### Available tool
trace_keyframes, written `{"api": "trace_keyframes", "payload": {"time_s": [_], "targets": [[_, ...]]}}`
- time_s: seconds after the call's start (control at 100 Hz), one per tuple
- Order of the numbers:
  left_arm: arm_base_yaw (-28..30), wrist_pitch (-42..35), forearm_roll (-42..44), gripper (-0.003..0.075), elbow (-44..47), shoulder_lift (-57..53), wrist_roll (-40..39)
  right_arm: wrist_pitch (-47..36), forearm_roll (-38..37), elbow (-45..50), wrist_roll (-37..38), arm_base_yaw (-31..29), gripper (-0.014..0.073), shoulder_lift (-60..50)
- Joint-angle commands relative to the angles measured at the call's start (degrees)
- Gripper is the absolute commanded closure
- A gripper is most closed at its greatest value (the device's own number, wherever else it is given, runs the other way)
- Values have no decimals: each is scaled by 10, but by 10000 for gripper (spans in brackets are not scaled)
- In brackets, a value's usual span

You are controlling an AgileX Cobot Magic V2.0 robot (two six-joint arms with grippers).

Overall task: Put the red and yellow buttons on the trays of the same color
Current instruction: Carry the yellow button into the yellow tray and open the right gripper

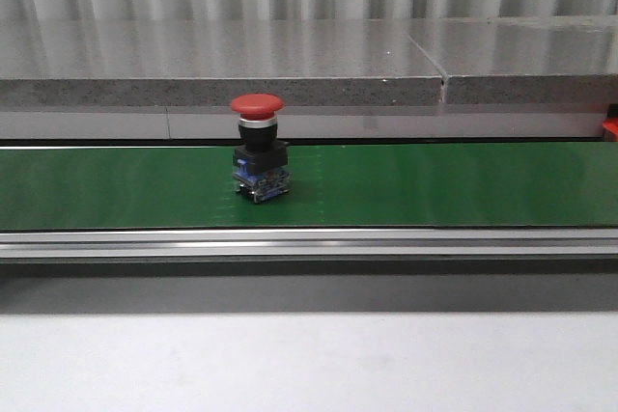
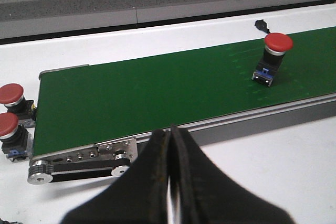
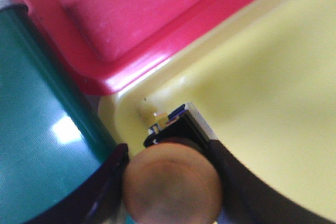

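My left gripper point(image 2: 170, 182) hung with its fingers pressed together on nothing, near the conveyor belt point(image 2: 157, 90). Beyond the belt's end stood two spare red buttons point(image 2: 10, 109); another red button point(image 2: 270, 59) stood upright on the belt. My right gripper point(image 3: 168, 182) clasped a yellow button point(image 3: 173, 182) by its cap over the yellow tray point(image 3: 273, 98), just beside the red tray point(image 3: 131, 14). I judged it best to lower straight and release well inside the rim. Only the right wrist view showed the trays clearly; the front view showed just the belt's button.
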Motion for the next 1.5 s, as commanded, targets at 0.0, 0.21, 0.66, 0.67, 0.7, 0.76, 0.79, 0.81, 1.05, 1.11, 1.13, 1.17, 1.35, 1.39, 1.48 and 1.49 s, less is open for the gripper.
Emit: {"api": "trace_keyframes", "payload": {"time_s": [0.0,0.21,0.66,0.67,0.7,0.76,0.79,0.81,1.05,1.11,1.13,1.17,1.35,1.39,1.48,1.49], "targets": [[-5,-36,-11,741,-16,6,-6,-38,14,-12,1,-3,306,-13],[-5,-36,-11,741,-16,6,-6,-44,35,-12,1,-3,306,31],[-5,-36,-11,741,-16,6,-6,-38,35,-11,1,-3,158,34],[-5,-36,-11,741,-16,6,-6,-38,35,-11,1,-3,152,34],[-5,-36,-11,741,-16,6,-6,-37,35,-11,1,-3,125,34],[-5,-36,-11,741,-16,6,-6,-37,35,-11,1,-3,93,34],[-5,-36,-11,741,-16,6,-6,-37,35,-11,1,-3,83,34],[-5,-36,-11,741,-16,6,-6,-37,35,-11,1,-3,82,34],[-5,-36,-11,741,-16,6,-6,-51,22,-11,1,-3,85,12],[-5,-36,-11,741,-16,6,-6,-55,21,-11,1,-3,85,-5],[-5,-36,-11,741,-16,6,-6,-54,21,-11,1,-3,85,-11],[-5,-36,-11,741,-16,6,-6,-54,20,-11,1,-3,85,-24],[-5,-36,-11,741,-16,6,-6,-47,19,-11,1,0,85,-73],[-5,-36,-11,741,-16,6,-6,-45,19,-11,-1,4,85,-85],[-5,-36,-11,741,-16,6,-6,-37,20,-11,-5,19,83,-107],[-5,-36,-11,741,-16,6,-6,-37,20,-11,-5,20,83,-108]]}}
